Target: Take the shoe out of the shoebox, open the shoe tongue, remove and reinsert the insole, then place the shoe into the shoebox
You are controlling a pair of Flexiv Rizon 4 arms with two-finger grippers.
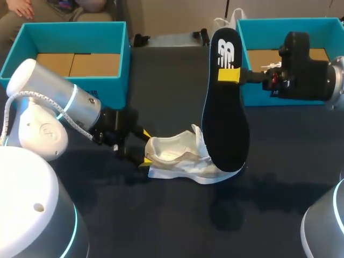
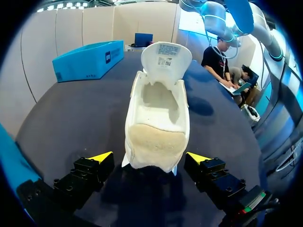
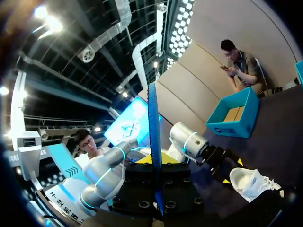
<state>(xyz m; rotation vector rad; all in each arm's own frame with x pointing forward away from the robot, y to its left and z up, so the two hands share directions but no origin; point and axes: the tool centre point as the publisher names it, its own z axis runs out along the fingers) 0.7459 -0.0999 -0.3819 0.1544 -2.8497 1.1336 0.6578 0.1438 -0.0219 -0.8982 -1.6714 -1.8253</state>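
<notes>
Obs.: the white fabric shoe (image 1: 183, 158) lies on its sole on the dark table (image 1: 161, 226), out of both boxes. Its tongue (image 2: 166, 59) is folded up and forward, so the opening is wide and bare inside.

Left gripper (image 1: 145, 147): it sits at the shoe's heel with its yellow-tipped fingers (image 2: 102, 157) spread to either side. The left wrist view shows a gap at one finger at least, so I log it as not clamped. My reading is that it is parked there to brace the heel and stop the shoe sliding when the insole goes in.

Right gripper (image 1: 230, 75): it is closed on the long black foam insole (image 1: 226, 118), pinching it near the upper end. The insole hangs almost upright, with its lower end well above the shoe and off to the side. The right wrist view shows it edge-on between the fingers (image 3: 154, 156).

Judgement: you are at the reinsert step. The high pinch leaves the free end to feed into the opening. It may snag on the raised tongue.

Two teal cardboard shoeboxes stand open beyond the shoe, one on the left arm's side (image 1: 64, 29) and one on the right arm's side (image 1: 285, 32).
</notes>
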